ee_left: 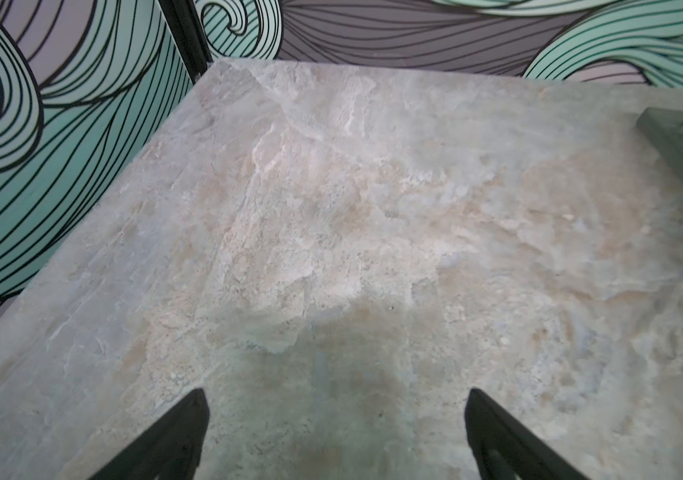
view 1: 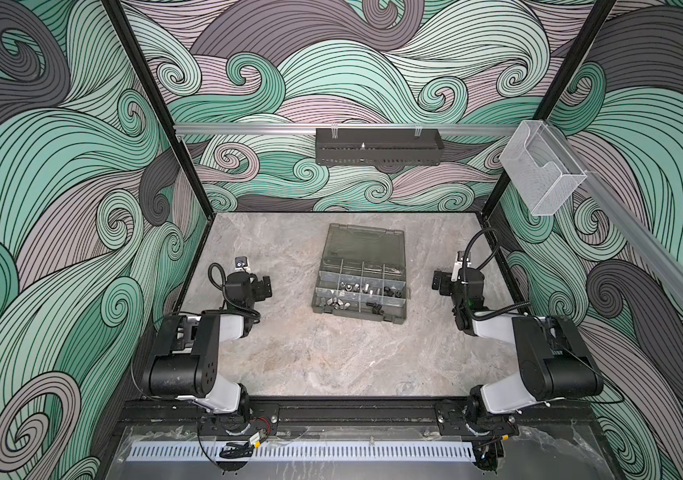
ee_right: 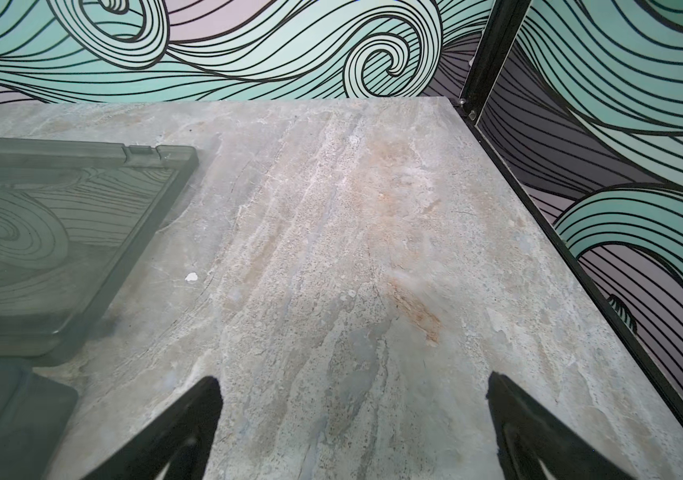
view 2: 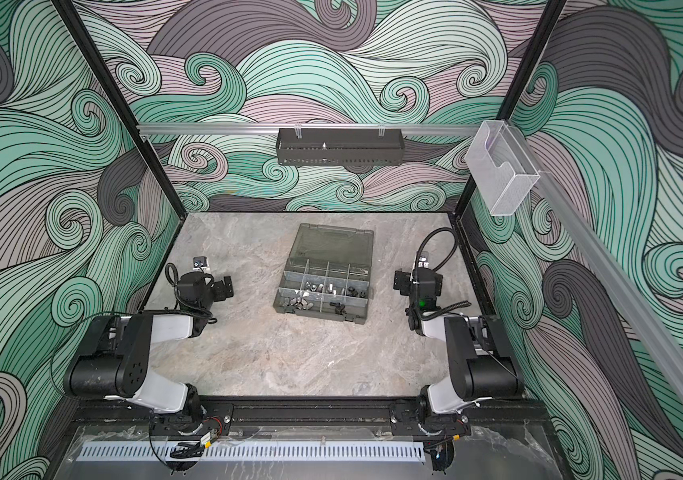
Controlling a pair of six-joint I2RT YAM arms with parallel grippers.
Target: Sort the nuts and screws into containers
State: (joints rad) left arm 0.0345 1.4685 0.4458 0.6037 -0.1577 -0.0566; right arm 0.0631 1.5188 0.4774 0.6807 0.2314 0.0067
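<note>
On the left, the left gripper [view 1: 262, 286] hangs just above the stone-patterned tabletop [view 1: 331, 365], jaws spread wide and holding nothing; its wrist view shows only bare surface between the fingertips [ee_left: 200, 401], with a corner of the lid at the frame's edge. At centre sits the smoky grey organizer case [view 1: 352, 315], its lid [view 1: 362, 245] folded flat toward the back wall. Its containers [view 1: 331, 271] run in rows across the table from left to right. The screws and nuts [view 1: 354, 287] lie inside the nearer rows, shiny pieces toward the left and middle, black pieces [view 1: 392, 291] toward the right; they are too small here to tell bolt from nut. No loose hardware shows on the table. On the right, the right gripper [view 1: 438, 282] is likewise spread and empty, level with the case and apart from it. The case lies inward of both arms, and the right gripper looks the nearer of the two, closest to the black pieces, so any next reach would likely run sideways toward the centre.
</note>
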